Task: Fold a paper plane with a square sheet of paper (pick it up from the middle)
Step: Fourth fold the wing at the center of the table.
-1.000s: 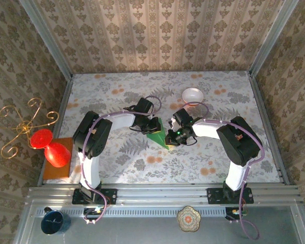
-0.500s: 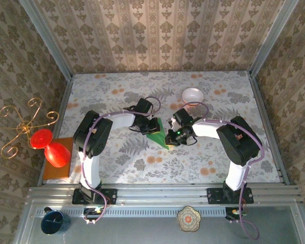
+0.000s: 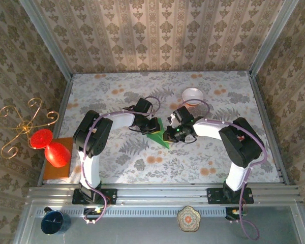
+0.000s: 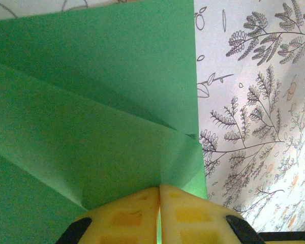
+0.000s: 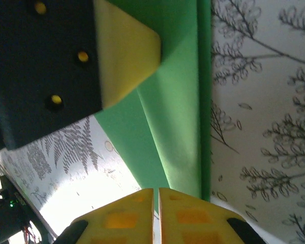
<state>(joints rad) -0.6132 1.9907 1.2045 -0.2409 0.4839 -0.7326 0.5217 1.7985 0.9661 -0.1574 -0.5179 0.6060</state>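
Note:
The square sheet of paper (image 3: 158, 139) is bright green and folded into a pointed wedge with layered flaps, like a paper plane, held just above the table's middle. My left gripper (image 3: 153, 127) is shut on its upper left edge. In the left wrist view the yellow fingertips (image 4: 142, 203) meet with a green sliver between them, and the creased paper (image 4: 91, 101) spreads beyond my left gripper (image 4: 159, 188). My right gripper (image 3: 168, 134) is just above the right side. In the right wrist view a corner of the paper (image 5: 178, 112) lies beneath the nearly closed right gripper (image 5: 156, 190), with the left gripper's finger (image 5: 127, 56) opposite.
A white bowl stands behind the right arm. At the left edge a red object (image 3: 53, 150) sits on an orange board (image 3: 53, 174) beside a gold wire stand (image 3: 20, 127). A blue cup (image 3: 54, 222) and a patterned dish (image 3: 188, 218) rest on the near rail.
My right gripper has shifted a little left and back, closer to the left gripper. Less of the green paper shows between them. The left arm has held still.

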